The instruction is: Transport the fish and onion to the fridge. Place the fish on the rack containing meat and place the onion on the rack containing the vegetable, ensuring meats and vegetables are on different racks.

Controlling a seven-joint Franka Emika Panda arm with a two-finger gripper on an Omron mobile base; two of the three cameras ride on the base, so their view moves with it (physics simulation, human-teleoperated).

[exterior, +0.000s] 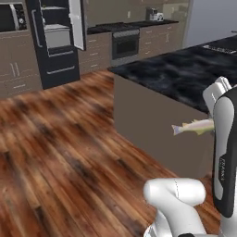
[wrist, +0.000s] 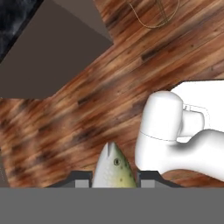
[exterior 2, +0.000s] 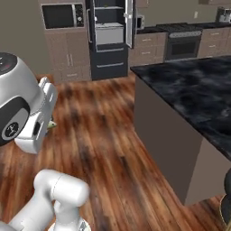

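My gripper [wrist: 114, 183] is shut on the fish [wrist: 114, 168], whose pale, speckled head sticks out between the two dark fingertips [wrist: 81, 180] above the wooden floor. In the left base view the fish [exterior: 192, 127] hangs level in the air, poking out to the left from behind my forearm, in front of the island's side wall. Far across the room stands the black fridge [exterior: 52, 41], its white-edged door [exterior: 77, 23] swung open on pale shelves [exterior 2: 108, 32]. What lies on the racks is too small to tell. The onion is out of view.
A kitchen island with a black marble top [exterior: 185, 74] and brown side wall [exterior 2: 167, 131] runs along my right. Wooden floor [exterior: 60, 139] stretches from me to the fridge. A black oven [exterior 2: 182, 43] and brown cabinets with a microwave [exterior 2: 61, 16] line the back wall.
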